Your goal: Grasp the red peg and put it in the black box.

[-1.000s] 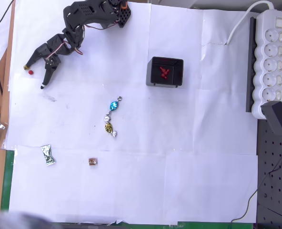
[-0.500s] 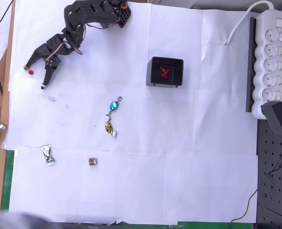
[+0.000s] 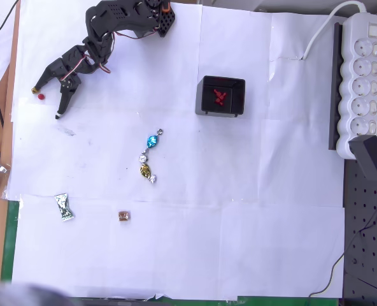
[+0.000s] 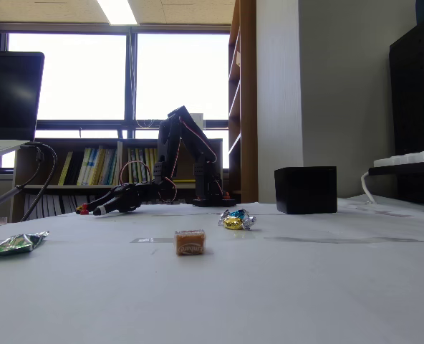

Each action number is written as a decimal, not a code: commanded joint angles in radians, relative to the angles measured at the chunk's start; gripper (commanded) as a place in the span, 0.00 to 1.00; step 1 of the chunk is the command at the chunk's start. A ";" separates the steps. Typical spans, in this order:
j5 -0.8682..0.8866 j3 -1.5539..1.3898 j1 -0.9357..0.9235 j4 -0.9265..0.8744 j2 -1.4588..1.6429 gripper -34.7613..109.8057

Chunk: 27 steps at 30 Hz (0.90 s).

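Peg (image 3: 41,97) lies at the far left of the white sheet in the overhead view, between the spread fingers of the gripper (image 3: 46,104), closer to the left fingertip. My read: centre the tips on it, keep them low and close slowly so it doesn't squirt out. From above it is a round dot; its axis can't be told. Farther right, well apart, sits the box (image 3: 221,96), red pegs already inside.

My arm (image 3: 99,38), matte black printed plastic throughout, perforated grid panel on the base block (image 3: 165,22), orange accent at the base's top edge, thin red and white servo wires looping along the joints, two tapered black fingers (image 3: 62,102) on the gripper (image 3: 46,102)
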<state>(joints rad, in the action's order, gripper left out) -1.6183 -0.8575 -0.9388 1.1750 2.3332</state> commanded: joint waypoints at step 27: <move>-0.015 0.021 0.012 0.012 -0.028 0.29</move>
<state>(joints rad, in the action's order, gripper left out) -1.6183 -0.8483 -0.9388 1.1766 2.3317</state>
